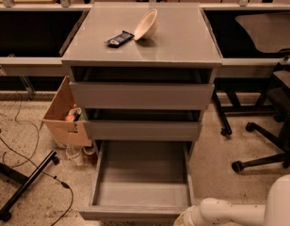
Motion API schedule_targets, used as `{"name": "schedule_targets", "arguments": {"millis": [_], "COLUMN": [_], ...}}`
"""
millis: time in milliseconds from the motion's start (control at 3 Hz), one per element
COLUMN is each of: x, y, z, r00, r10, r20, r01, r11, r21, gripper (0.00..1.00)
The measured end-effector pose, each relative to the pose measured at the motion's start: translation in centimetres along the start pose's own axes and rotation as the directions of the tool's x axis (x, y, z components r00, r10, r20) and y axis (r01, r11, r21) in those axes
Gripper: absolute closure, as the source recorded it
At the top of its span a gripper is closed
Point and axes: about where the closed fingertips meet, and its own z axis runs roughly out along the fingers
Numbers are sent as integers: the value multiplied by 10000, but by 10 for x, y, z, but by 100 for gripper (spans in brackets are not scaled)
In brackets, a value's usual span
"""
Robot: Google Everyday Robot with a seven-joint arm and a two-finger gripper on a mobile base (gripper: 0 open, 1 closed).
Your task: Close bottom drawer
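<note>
The bottom drawer (140, 194) stood open, tray bare; the tool (183, 219) sat at its front right corner, its state impossible to tell. A bowl (147, 25) lay tipped on the surface (182, 39).

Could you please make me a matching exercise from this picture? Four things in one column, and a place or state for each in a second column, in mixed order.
Things:
1. bottom drawer
2. bowl
3. cardboard box
4. gripper

Places or states:
a. on the floor, left of the cabinet
b. at the lower edge of the view, by the drawer's front right corner
c. pulled far out, tray bare
d. tipped on its side on the cabinet top

Pairs: 1-c, 2-d, 3-a, 4-b.
</note>
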Motion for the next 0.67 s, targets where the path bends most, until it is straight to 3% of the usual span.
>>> {"name": "schedule_targets", "arguments": {"millis": [333,667], "x": [5,8], "y": [-20,-27], "z": [28,35], "r00": [9994,9991], "r10": [25,36], "r20": [332,425], "r01": [-40,-62], "r11": [9990,9982], "r21": [448,602], "gripper": [100,87]}}
